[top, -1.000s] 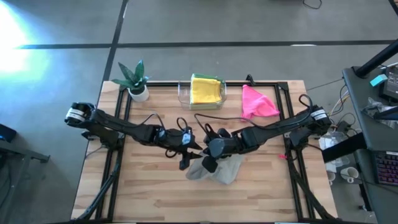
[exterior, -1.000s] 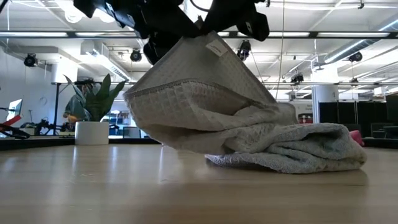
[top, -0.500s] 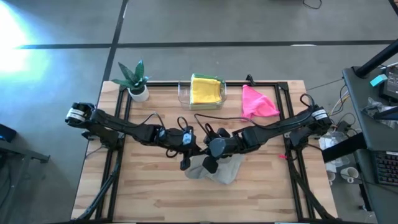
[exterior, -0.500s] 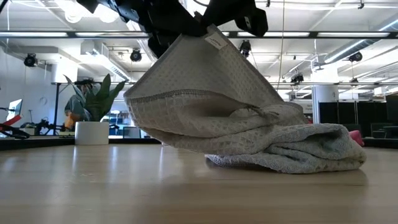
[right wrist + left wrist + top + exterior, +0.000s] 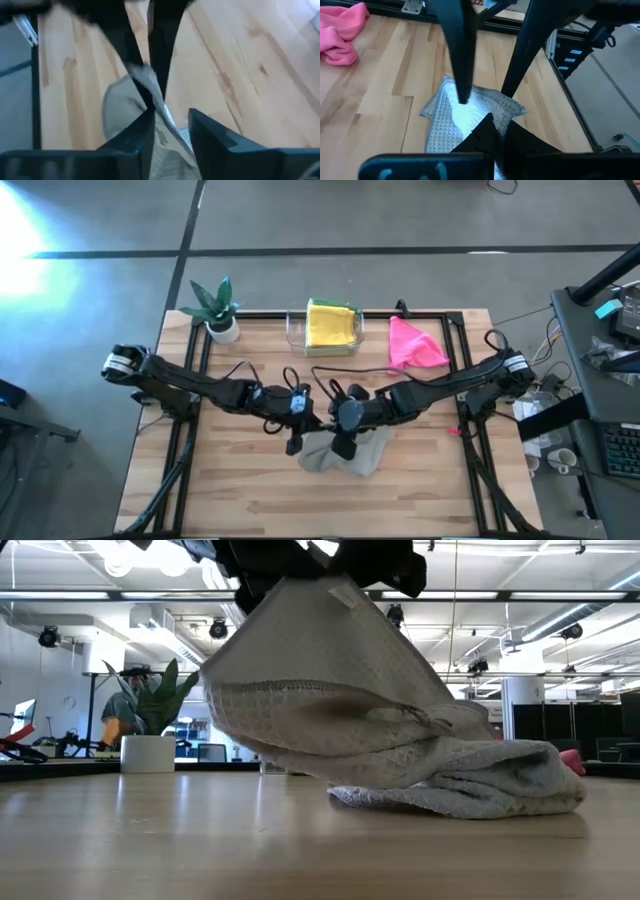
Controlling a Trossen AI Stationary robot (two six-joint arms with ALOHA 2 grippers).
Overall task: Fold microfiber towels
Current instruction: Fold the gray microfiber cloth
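A grey towel (image 5: pixel 350 455) lies crumpled near the table's middle, one part pulled up into a peak (image 5: pixel 330 595) and the rest bunched on the wood (image 5: pixel 470 785). My left gripper (image 5: pixel 294 443) is shut on that raised part. My right gripper (image 5: pixel 341 445) hangs right beside it, open, with its fingers (image 5: pixel 142 137) standing on either side of the raised cloth; I cannot tell whether they touch it. A pink towel (image 5: pixel 412 345) lies at the far right. A yellow towel (image 5: pixel 332 326) sits folded in a clear tray. My left gripper pinches a raised edge of the grey towel (image 5: pixel 504 111) between its two fingers, which point mostly sideways, to the right, and slant a little down. One layer or several, I cannot tell. The cloth slopes down from the hold like a tent, and its lower part rests bunched on the table.
A potted plant (image 5: pixel 218 308) stands at the far left corner. The clear tray (image 5: pixel 294 330) sits at the far edge's middle. Bare wood stretches along the near side (image 5: pixel 300 505). Black frame rails (image 5: pixel 470 380) run along the table's sides.
My left gripper has shut on the towel's raised edge, and my right gripper beside it has opened. Both have stayed close to where they were. The towel's hanging left fold has risen a little; the bunched part has not moved.
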